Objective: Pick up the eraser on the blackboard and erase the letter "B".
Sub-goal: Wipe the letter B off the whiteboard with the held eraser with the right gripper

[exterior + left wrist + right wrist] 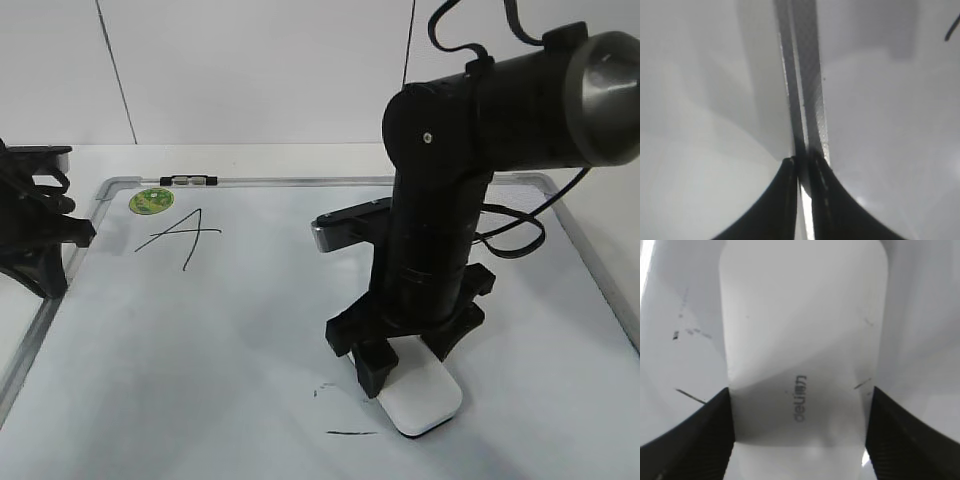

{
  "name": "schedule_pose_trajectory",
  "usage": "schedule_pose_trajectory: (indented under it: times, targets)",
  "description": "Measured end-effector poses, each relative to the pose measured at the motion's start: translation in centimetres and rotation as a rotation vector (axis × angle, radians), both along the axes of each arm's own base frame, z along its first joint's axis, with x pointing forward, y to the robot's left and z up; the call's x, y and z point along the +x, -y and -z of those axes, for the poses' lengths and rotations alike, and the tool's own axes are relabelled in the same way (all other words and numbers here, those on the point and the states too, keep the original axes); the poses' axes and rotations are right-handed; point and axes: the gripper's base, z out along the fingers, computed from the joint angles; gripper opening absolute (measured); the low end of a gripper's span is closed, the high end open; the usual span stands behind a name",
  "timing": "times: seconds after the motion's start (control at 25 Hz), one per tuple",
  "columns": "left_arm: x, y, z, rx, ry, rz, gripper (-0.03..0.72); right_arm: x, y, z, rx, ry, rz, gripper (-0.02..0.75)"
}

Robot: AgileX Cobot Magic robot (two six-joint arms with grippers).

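My right gripper (400, 375) is shut on the white eraser (422, 398) and presses it flat on the blackboard (230, 330) at the front middle. In the right wrist view the eraser (800, 350) fills the gap between both black fingers of the right gripper (797, 435). Of the letter "B" only faint remnants show: a short black stroke (352, 433) and small smudges (322, 390) left of the eraser. The letter "A" (180, 235) is drawn at the back left. My left gripper (45, 240) rests at the board's left edge, shut and empty, over the frame (807, 100).
A round green sticker (151, 200) sits in the board's back left corner. A black-and-white marker (190, 181) lies on the top frame. The right arm (450, 200) stands over the board's middle and hides part of it. No letter "C" shows.
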Motion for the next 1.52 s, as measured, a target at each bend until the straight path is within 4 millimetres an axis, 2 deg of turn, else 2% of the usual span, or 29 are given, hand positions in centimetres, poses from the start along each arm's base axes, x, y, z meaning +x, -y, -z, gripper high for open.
schedule_pose_trajectory:
  times: [0.76, 1.2, 1.48, 1.52]
  targets:
    - [0.0, 0.0, 0.0, 0.000, -0.002, -0.001, 0.034, 0.1, 0.0, 0.4, -0.025, -0.028, -0.006, 0.594]
    - [-0.1, 0.0, 0.0, 0.000, -0.007, -0.001, 0.034, 0.0, -0.2, 0.4, -0.006, -0.047, 0.008, 0.565]
    - [-0.1, 0.0, 0.0, 0.002, -0.011, 0.000, 0.034, -1.5, -2.4, 0.4, 0.044, -0.058, -0.021, 0.564]
    - [-0.1, 0.0, 0.0, 0.002, -0.011, 0.000, 0.034, -2.5, -3.6, 0.5, 0.046, -0.055, -0.064, 0.564]
